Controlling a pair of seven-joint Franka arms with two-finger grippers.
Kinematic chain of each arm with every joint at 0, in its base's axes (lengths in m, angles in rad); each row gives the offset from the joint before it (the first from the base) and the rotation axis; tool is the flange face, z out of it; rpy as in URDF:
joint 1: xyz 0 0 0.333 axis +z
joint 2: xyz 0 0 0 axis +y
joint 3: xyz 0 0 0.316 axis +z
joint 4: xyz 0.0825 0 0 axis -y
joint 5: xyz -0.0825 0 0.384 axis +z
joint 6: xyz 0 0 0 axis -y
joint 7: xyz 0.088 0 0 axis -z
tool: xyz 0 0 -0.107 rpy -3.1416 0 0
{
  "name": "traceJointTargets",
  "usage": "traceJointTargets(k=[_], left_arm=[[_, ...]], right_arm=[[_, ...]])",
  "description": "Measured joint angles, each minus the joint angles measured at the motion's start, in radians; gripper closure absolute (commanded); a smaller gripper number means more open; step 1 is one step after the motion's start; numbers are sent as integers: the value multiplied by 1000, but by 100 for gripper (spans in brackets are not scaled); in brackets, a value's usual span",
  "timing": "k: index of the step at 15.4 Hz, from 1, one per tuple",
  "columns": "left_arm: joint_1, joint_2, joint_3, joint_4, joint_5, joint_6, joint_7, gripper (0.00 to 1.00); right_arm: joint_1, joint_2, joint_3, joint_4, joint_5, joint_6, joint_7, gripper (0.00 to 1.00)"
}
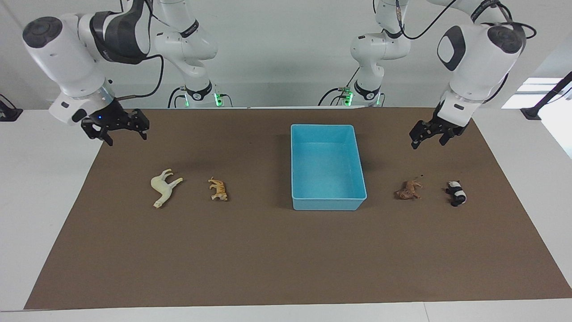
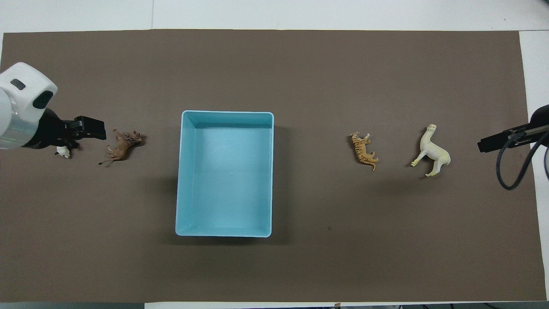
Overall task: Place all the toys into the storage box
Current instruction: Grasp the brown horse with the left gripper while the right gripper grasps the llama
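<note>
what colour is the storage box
Light blue; the storage box shows best in the overhead view.

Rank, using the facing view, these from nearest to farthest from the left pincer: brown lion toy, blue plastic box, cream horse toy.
From the left pincer:
1. Brown lion-like plastic figurine, at the left arm's end.
2. Light blue rectangular plastic storage box, mid-table.
3. Cream-white plastic horse, at the right arm's end.

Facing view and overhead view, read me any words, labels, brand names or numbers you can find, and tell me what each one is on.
None can be read.
The storage box has plain walls, no label.
The horse, tiger, lion and panda carry no text.
The brown mat is unmarked.
Dark bands on the arm joints may hold lettering, too small to read.
</note>
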Motion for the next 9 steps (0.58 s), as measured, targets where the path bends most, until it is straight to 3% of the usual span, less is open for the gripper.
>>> traceJointTargets(k=[3,6,9], left_arm=[[3,11,5,-106,-1,162,-61,0],[4,47,3,-117,-1,216,-390,0],[5,54,3,-118,-2,223,-775,0]], right_arm=[[27,7,2,-160,0,186,-85,0],[56,26,3,-304,0,401,-151,0],[51,64,1,-359,0,532,-311,0]])
